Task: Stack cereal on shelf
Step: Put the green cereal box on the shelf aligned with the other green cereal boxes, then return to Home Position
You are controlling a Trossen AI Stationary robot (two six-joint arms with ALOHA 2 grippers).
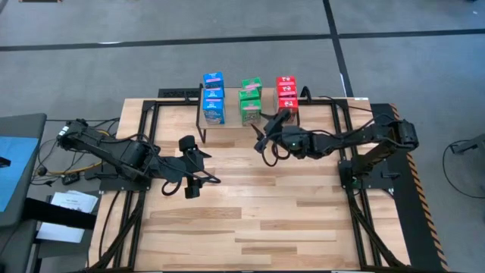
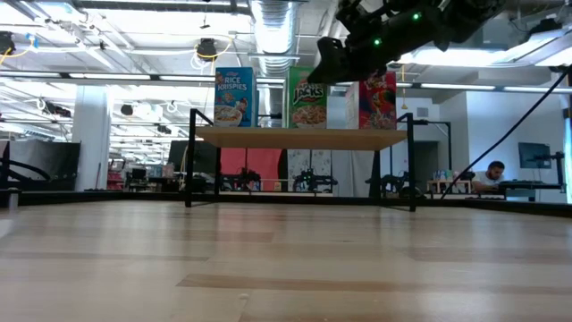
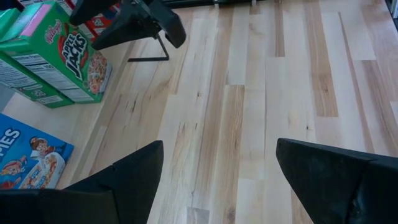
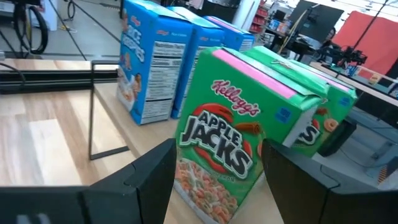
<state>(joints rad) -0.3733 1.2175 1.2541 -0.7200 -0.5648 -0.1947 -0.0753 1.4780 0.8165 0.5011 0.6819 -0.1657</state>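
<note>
So the big plank table takes up most of the overhead shot, with black frame rails down both sides. Most of its wood surface is bare.

At the far edge sits the shelf, a low light-wood board on thin black legs. All the cereal is up on it in three rows: blue boxes on the left, green boxes in the middle, red boxes on the right. From table level you see the front box of each row standing upright side by side, the blue Rice Krispies one, the green Apple Jacks one and the red one, which is partly hidden behind the arm.

The right arm reaches in from the right side toward the shelf, and the right gripper hangs just in front of the green row. Its wrist camera looks straight at the front green box, which sits between the two dark fingers. They're spread apart and I can't see either one touching the cardboard, so nothing is being held.

The left arm sits over the left-middle of the table, well back from the shelf, with the left gripper above bare wood. Its fingers are wide apart too, holding nothing. Its wrist view catches the green box and a blue one off to one side.

Way in the back of the room, a person sits at a desk.
</note>
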